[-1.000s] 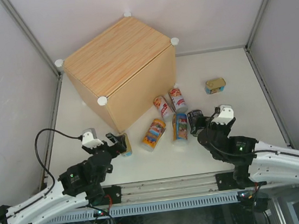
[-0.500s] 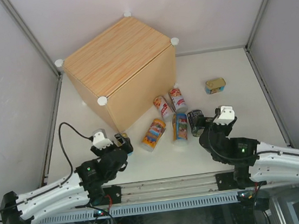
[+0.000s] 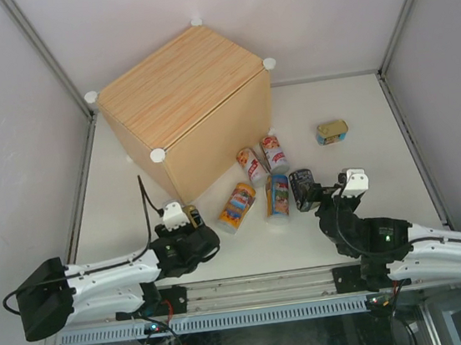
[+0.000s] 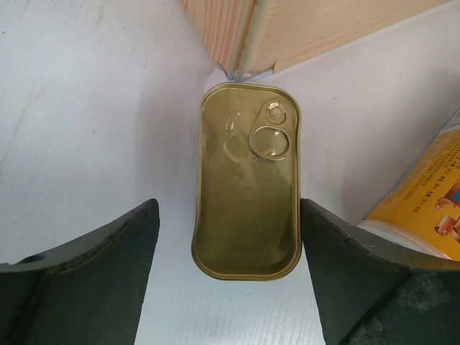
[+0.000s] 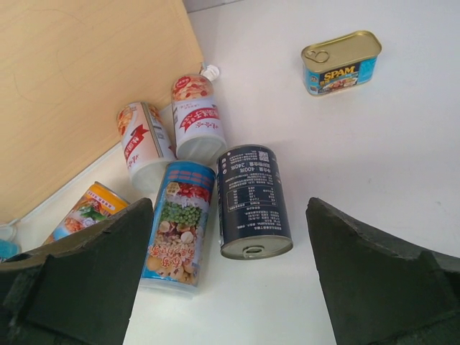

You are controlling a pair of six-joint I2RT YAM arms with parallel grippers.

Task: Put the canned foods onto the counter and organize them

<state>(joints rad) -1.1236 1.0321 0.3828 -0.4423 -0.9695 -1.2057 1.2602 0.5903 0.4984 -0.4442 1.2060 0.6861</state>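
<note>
Near the counter (image 4: 323, 29) corner, straddled flat gold tin (image 4: 248, 180) with left gripper (image 4: 228, 237), fingers apart, not touching; framed lying dark can (image 5: 253, 201) with right gripper (image 5: 230, 215), fingers open

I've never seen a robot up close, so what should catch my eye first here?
The big light-wood counter dominates the far left of the table, nothing on top yet. In front of it lie toppled colourful cans, a SPAM tin apart on the right. The left gripper straddles a flat gold-topped tin with open jaws, and the right gripper, open too, points at a dark can.
</note>
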